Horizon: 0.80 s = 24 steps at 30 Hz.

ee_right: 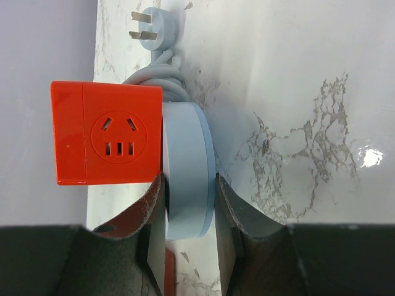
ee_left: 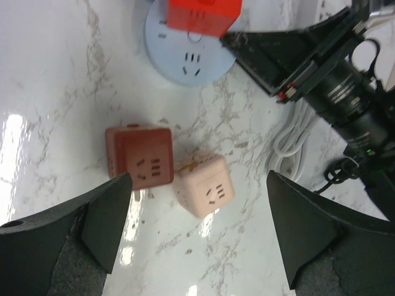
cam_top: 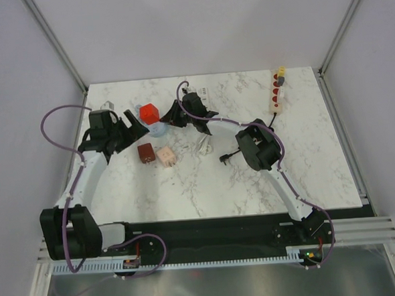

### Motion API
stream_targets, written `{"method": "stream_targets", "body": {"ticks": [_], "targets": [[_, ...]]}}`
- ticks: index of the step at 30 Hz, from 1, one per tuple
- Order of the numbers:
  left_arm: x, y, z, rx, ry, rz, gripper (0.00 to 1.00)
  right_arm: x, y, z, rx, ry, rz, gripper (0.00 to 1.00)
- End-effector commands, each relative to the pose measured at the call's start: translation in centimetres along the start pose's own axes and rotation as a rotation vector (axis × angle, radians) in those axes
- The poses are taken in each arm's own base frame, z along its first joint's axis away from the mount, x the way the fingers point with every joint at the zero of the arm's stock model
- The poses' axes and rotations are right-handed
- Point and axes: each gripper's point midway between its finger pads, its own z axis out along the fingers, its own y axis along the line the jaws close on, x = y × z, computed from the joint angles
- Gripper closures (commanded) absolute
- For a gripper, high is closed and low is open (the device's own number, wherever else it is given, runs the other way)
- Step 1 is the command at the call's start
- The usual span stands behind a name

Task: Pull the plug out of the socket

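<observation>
Two adapters, a brown cube (ee_left: 137, 157) and a pink cube (ee_left: 203, 183), lie beneath the wide-open left gripper (ee_left: 199, 182). The right gripper (ee_right: 188, 185) clamps the blue socket (ee_right: 188, 154) left of centre, with the red plug (ee_right: 108, 132) seated on it. A white power strip (cam_top: 277, 89) lies far right.

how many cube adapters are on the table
3: the bright red cube sits on the round blue socket at the back; the dark red cube and the pink cube lie side by side just in front. None looks hidden.
</observation>
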Motion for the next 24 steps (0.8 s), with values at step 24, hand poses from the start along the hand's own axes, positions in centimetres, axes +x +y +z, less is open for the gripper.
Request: {"method": "stream_targets", "body": {"ticks": [24], "targets": [[-8.0, -3.9, 13.5, 0.074, -0.012, 0.238, 0.04, 6.0, -9.6, -0.6, 0.239, 0.178, -0.052, 1.0]]}}
